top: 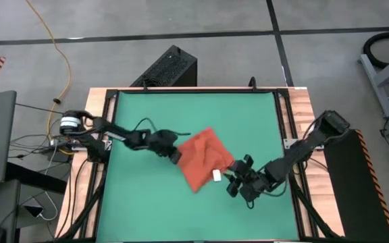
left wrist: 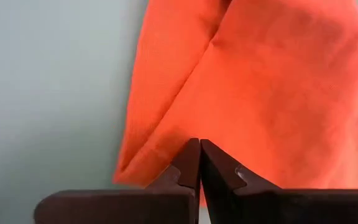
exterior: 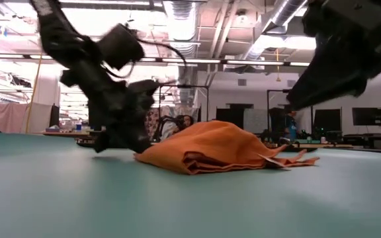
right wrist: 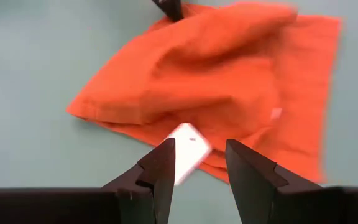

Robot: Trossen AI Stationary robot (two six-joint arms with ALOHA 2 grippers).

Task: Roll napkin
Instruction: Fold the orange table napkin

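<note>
The napkin [top: 202,157], a soft orange-red cloth lying in loose rumpled folds on the green table [top: 181,209], sits between the two grippers. The left gripper [left wrist: 200,149] has its dark fingers pressed together at the cloth's edge. The right gripper [right wrist: 199,154] holds its fingers apart just short of the small white tag [right wrist: 186,151].

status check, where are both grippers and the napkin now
Left gripper shut at the napkin's left edge. Right gripper open, just short of the white tag. Napkin bunched and folded, not rolled. Nothing in the way.
</note>
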